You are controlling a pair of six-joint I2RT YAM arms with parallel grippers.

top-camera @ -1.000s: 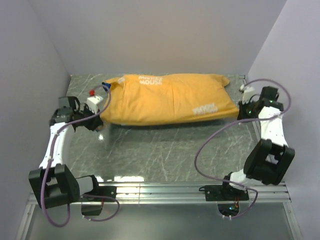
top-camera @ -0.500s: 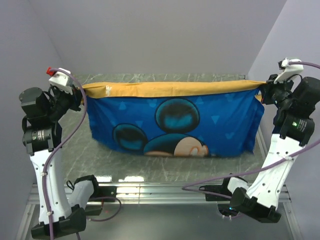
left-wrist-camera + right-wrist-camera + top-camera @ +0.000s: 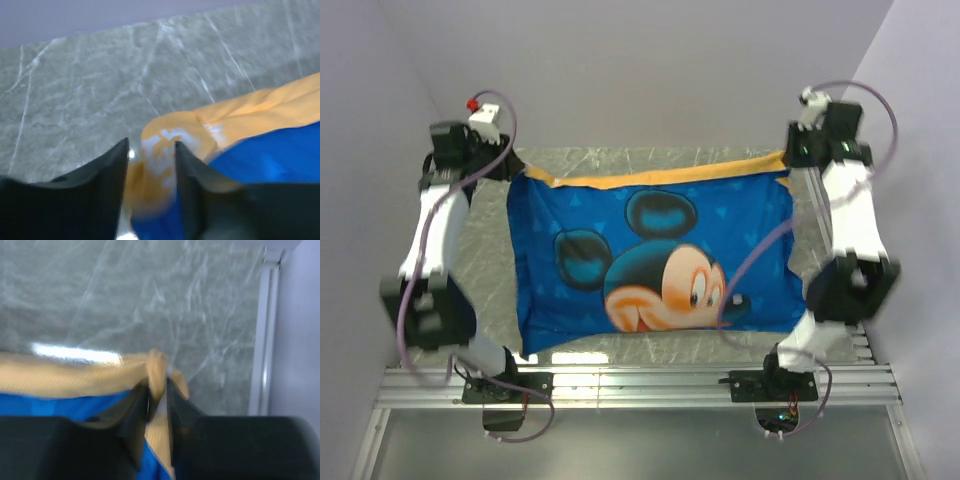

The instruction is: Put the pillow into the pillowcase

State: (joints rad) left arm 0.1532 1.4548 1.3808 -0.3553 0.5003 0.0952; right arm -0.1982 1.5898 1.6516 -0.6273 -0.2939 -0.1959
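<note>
The pillowcase (image 3: pixel 650 260) is spread above the table, blue mouse face up, with its orange-yellow edge along the far side. My left gripper (image 3: pixel 512 172) is at its far left corner. In the left wrist view, that gripper (image 3: pixel 150 150) is open, and the lettered orange corner (image 3: pixel 165 145) lies loose and blurred between the jaws. My right gripper (image 3: pixel 790 158) is at the far right corner. In the right wrist view, it (image 3: pixel 157 390) stands narrow, opening around a raised orange fold (image 3: pixel 157 367). The pillow shows in no view.
The grey marbled table (image 3: pixel 650 160) is boxed in by pale walls at the left, back and right. A metal rail (image 3: pixel 640 385) with both arm bases runs along the near edge. A pale upright strip (image 3: pixel 267 335) stands at the table's right edge.
Both arms have swung away from me and lifted the hanging pillowcase until it is spread above the table. The left jaws have parted from the corner they held.
</note>
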